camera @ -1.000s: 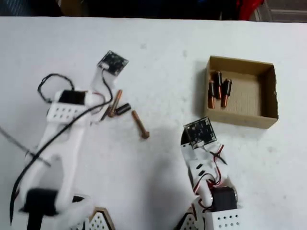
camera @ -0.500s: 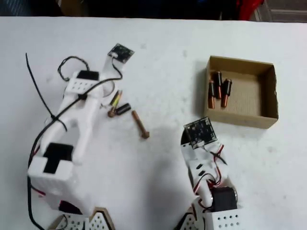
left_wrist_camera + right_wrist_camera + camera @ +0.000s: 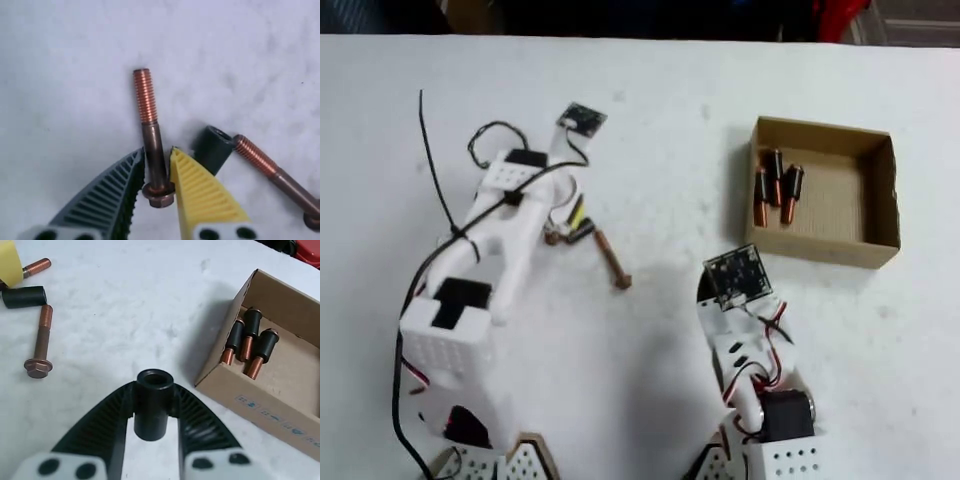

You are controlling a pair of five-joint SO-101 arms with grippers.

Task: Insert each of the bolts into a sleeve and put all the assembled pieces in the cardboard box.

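1. We see the left gripper clamped on the held bolt, with its fingers pinching the shank next to the head. The bolt lies flat on the desk, left of centre.
2. The loose sleeve lies on its side just beside the yellow finger. The threaded tip of the loose bolt is right at it.
3. The right gripper is clamped on the held sleeve, with the bore end facing the wrist camera. It is near the desk's middle, on the near side of the box.
4. The box sits by the desk's right edge, open on top.
5. We count three assembled pieces side by side in the box, by its left wall, with the sleeve ends toward the far edge.
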